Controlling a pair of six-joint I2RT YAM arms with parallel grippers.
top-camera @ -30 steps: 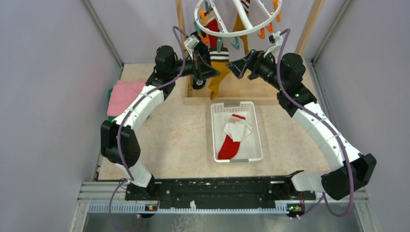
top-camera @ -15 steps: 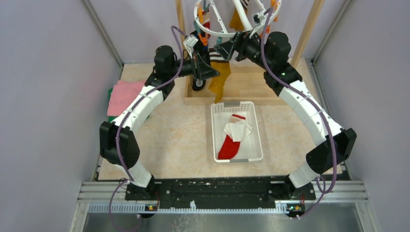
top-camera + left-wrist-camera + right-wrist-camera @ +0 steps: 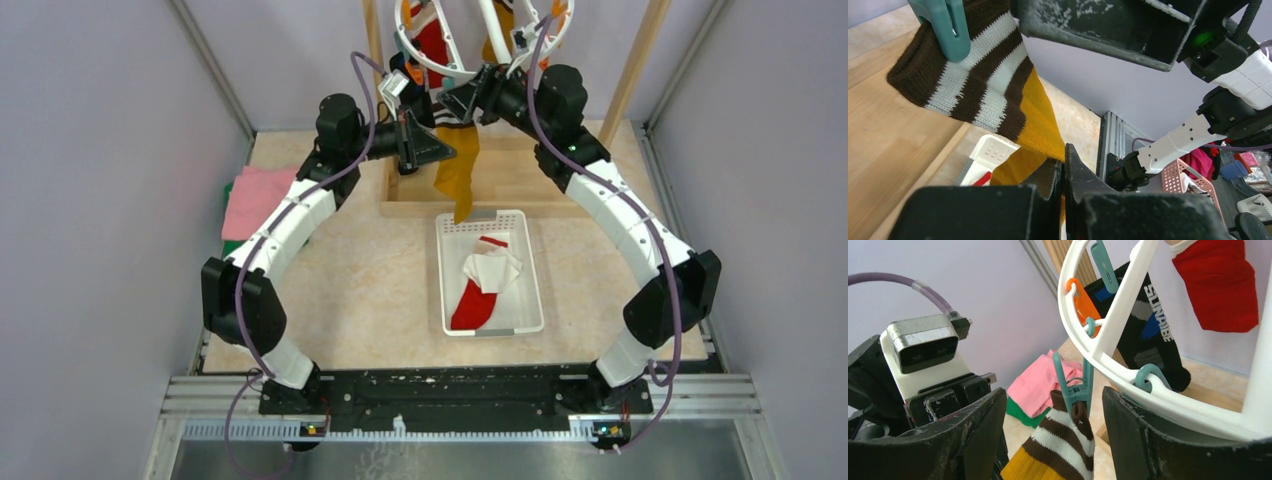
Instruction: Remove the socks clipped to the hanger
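Observation:
A mustard yellow sock (image 3: 458,165) with a brown and white striped cuff (image 3: 973,75) hangs from a teal clip (image 3: 1075,385) of the white hanger (image 3: 420,55). My left gripper (image 3: 1064,165) is shut on the yellow part of this sock, below the cuff. My right gripper (image 3: 1053,430) is open, its fingers (image 3: 983,425) on either side of the teal clip and the cuff (image 3: 1068,440). A red sock (image 3: 1220,285) and a black sock (image 3: 1148,335) with coloured patches hang further round the ring. A red and a white sock (image 3: 485,280) lie in the basket.
A white slotted basket (image 3: 530,290) stands on the table under the hanger. A wooden frame (image 3: 640,60) with a base board (image 3: 520,180) holds the hanger. Folded pink and green cloths (image 3: 255,200) lie at the left.
My right gripper has swung left and up from beside the hanger to the teal clip holding the yellow sock. My left gripper stays shut on that sock.

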